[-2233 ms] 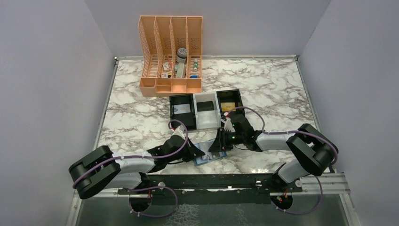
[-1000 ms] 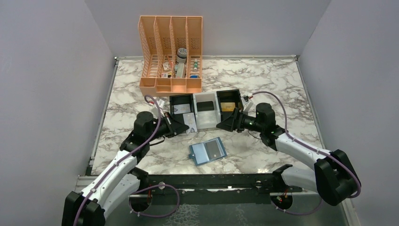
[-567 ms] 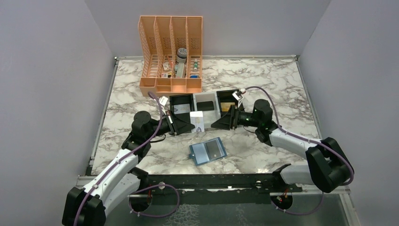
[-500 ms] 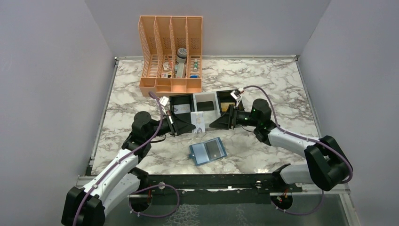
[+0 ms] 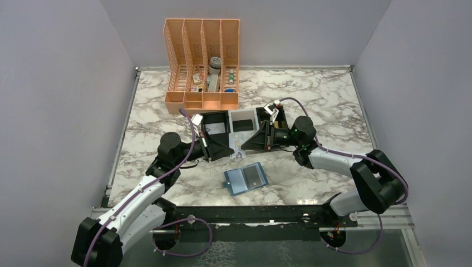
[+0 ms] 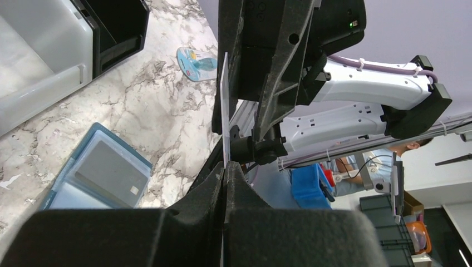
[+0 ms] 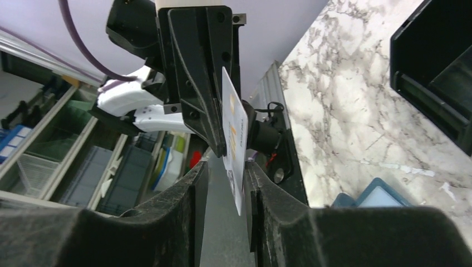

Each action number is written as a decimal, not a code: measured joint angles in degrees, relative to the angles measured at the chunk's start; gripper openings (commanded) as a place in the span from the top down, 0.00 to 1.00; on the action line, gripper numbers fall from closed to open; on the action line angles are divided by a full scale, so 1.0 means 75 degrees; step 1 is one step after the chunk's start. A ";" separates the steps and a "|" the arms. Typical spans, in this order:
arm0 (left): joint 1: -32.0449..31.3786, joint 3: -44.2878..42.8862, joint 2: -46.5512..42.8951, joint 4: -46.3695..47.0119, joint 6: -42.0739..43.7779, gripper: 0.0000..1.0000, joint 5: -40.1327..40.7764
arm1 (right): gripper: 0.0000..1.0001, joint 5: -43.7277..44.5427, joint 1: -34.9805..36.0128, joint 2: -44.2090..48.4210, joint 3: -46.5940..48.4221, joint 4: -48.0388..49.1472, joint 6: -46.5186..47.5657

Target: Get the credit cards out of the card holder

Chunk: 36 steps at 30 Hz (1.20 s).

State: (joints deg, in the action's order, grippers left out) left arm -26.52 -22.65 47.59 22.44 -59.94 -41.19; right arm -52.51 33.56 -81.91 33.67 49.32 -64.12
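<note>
The light-blue card holder (image 5: 238, 184) lies open on the marble in front of the arms, with a dark credit card (image 5: 255, 176) in its right panel. It also shows in the left wrist view as card holder (image 6: 61, 196). My left gripper (image 5: 231, 149) is shut on a white credit card (image 6: 225, 105), held upright on edge above the table. My right gripper (image 7: 227, 167) faces it from the right, jaws open on either side of that card (image 7: 235, 130). The card lies close to one finger (image 7: 261, 183), with a gap to the other.
A black-and-white three-compartment tray (image 5: 234, 118) stands just behind the grippers, with a dark card in its middle bin. An orange file organizer (image 5: 202, 67) holding small items stands at the back. A small blue-and-white packet (image 6: 195, 58) lies on the marble.
The two grippers have come together above the table. The left one carried the white card rightward, and the right one moved left onto the card's free end and narrowed its jaws.
</note>
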 measured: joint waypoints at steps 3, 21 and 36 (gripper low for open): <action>-0.0032 0.0020 0.0000 0.0050 -0.0032 1.00 0.0003 | 0.80 -0.0134 0.0000 -0.0163 0.0003 0.0437 -0.0321; -0.0067 0.0111 -0.0009 0.0393 -0.0169 1.00 0.0006 | 0.93 -0.0353 0.0050 -0.0393 0.0108 0.0860 -0.0822; -0.0093 0.0032 -0.0023 -0.0423 0.0251 0.19 0.0347 | 0.99 -0.0111 0.0134 -0.0274 0.0309 -0.0280 0.0047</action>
State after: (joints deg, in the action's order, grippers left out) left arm -27.22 -22.41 47.42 19.27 -58.06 -38.59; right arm -53.34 34.57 -83.96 35.99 47.22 -63.77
